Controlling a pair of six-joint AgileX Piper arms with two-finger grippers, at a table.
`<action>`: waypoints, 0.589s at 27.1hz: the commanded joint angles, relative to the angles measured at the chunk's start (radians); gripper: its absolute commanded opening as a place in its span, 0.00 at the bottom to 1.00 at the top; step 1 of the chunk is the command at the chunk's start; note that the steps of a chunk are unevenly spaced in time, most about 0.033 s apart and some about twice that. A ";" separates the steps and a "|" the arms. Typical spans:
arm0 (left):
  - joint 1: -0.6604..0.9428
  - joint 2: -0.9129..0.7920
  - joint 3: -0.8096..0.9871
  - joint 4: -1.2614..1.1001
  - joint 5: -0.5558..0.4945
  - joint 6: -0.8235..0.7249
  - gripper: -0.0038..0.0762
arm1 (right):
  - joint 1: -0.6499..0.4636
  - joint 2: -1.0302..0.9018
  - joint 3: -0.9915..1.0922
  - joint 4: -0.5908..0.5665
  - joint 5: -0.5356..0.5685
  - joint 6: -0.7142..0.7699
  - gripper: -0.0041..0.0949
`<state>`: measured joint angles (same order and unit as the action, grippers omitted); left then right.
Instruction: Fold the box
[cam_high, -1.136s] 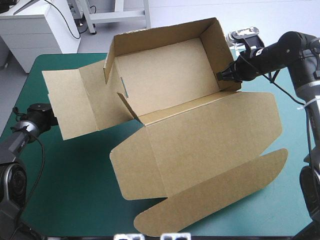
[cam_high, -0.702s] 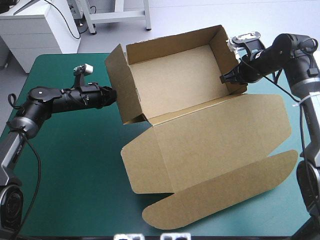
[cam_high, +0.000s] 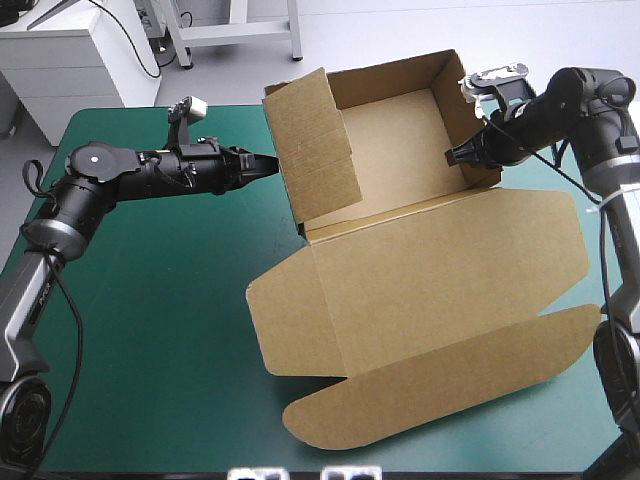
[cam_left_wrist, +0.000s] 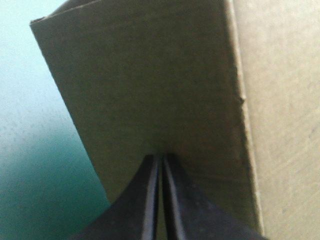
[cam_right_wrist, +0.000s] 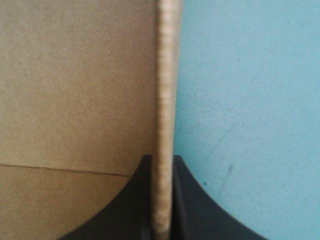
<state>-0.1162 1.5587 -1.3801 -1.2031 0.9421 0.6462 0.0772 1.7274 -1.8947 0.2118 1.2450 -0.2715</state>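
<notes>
op: since the earlier frame the left flap (cam_high: 318, 140) swung inward; left gripper (cam_high: 268, 161) followed toward upper centre, fingers (cam_left_wrist: 137, 205) together, tip on the flap's outer face.
sup: box (cam_high: 390, 150)?
op: upper centre-right, lid (cam_high: 430, 270) flat across lower frame. right gripper (cam_high: 452, 155) clamped on its right wall (cam_high: 455, 115). flap lies straight ahead of left tip, so left's nearer.
sup: wrist views?
op: right wrist shows wall edge btwn 2 fingers; high view can't.
</notes>
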 joint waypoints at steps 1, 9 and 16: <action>-0.005 -0.044 -0.045 -0.079 0.040 -0.005 0.23 | -0.003 -0.046 -0.031 0.018 -0.012 0.000 0.04; -0.005 -0.044 -0.099 -0.076 0.072 -0.031 0.65 | -0.003 -0.039 -0.031 -0.024 0.001 0.000 0.04; -0.005 -0.042 -0.099 -0.063 0.073 -0.062 0.65 | -0.003 -0.039 -0.031 -0.024 0.001 0.000 0.04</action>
<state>-0.1162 1.5587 -1.4425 -1.1978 1.0169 0.5963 0.0772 1.7345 -1.8947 0.1632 1.2450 -0.2715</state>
